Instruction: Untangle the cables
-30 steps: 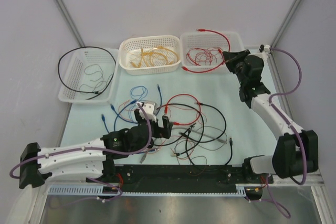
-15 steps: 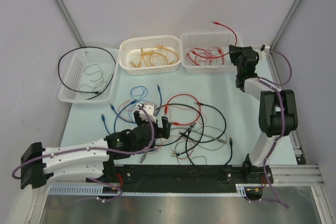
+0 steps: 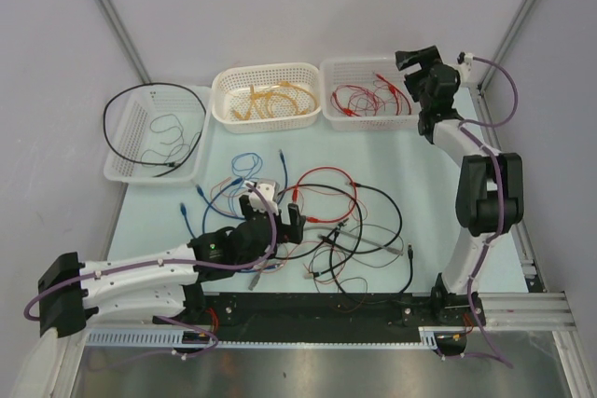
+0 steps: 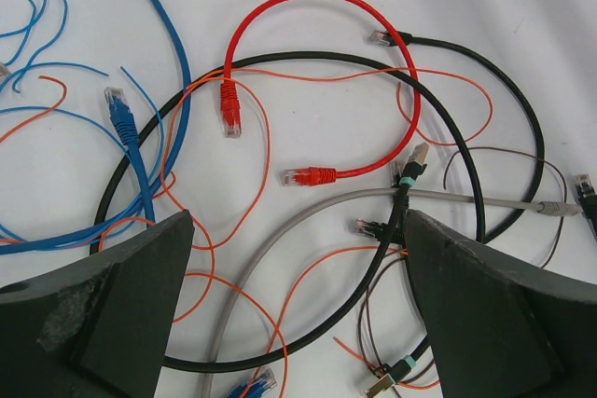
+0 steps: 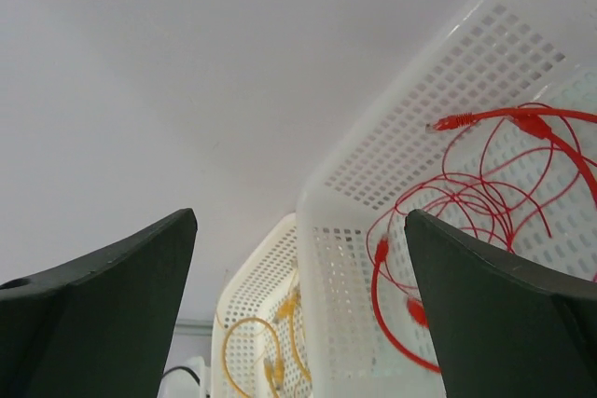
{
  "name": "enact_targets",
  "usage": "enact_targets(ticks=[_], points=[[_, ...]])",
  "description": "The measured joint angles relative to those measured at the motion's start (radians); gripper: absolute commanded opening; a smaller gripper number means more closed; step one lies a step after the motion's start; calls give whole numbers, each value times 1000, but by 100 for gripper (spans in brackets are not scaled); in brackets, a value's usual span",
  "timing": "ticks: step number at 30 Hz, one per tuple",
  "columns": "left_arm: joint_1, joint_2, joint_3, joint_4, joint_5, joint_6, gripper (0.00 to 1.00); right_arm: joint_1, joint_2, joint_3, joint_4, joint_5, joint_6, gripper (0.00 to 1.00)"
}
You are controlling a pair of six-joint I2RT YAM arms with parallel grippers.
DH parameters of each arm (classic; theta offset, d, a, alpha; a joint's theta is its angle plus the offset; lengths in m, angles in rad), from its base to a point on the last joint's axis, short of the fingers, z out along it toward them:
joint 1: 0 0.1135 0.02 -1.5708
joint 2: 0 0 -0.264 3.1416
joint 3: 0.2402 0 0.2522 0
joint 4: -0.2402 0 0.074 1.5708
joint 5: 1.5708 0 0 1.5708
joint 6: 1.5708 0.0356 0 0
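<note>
A tangle of cables [image 3: 340, 221] in red, black, grey, blue and orange lies mid-table. My left gripper [image 3: 275, 219] hovers open over its left part. The left wrist view shows a red cable [image 4: 392, 53], a black loop [image 4: 462, 151], a grey cable [image 4: 280, 240], blue cables [image 4: 168, 53] and thin orange wire [image 4: 266, 151] below the open gripper [image 4: 298, 223], which holds nothing. My right gripper [image 3: 417, 59] stands open and empty above the back right basket [image 3: 373, 124], where red cables [image 3: 368, 98] lie. In the right wrist view the gripper [image 5: 298, 221] frames those red cables [image 5: 466, 202].
A middle basket [image 3: 266, 122] holds yellow cables [image 3: 270, 100], seen also as yellow cables [image 5: 280, 333] from the right wrist. The left basket [image 3: 149, 175] holds a black cable [image 3: 117, 109] that loops over its rim. Walls close the back and sides.
My right gripper has opened and let go of a red cable, which now lies in the right basket; the gripper has come down a little and tipped toward the back wall. The left arm has barely moved.
</note>
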Motion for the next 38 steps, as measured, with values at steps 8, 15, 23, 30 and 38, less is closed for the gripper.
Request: enact_targets(ticks=[8,15,23,30,38], points=[[5,-12,24,-51,7,-14,99,111,-334,-38,-267,22,-220,100],[82,-82,184,-136,52,22,100,479,-717,-127,-492,125,-454,100],[258,-147,306,-268,98,48,100,584,-862,-361,-787,223,-502,96],[423,-136,307,-353,221,55,100,779,-1040,-547,-947,322,-501,96],[423,-45,301,-399,300,19,100,911,-1135,-614,-984,431,-476,96]])
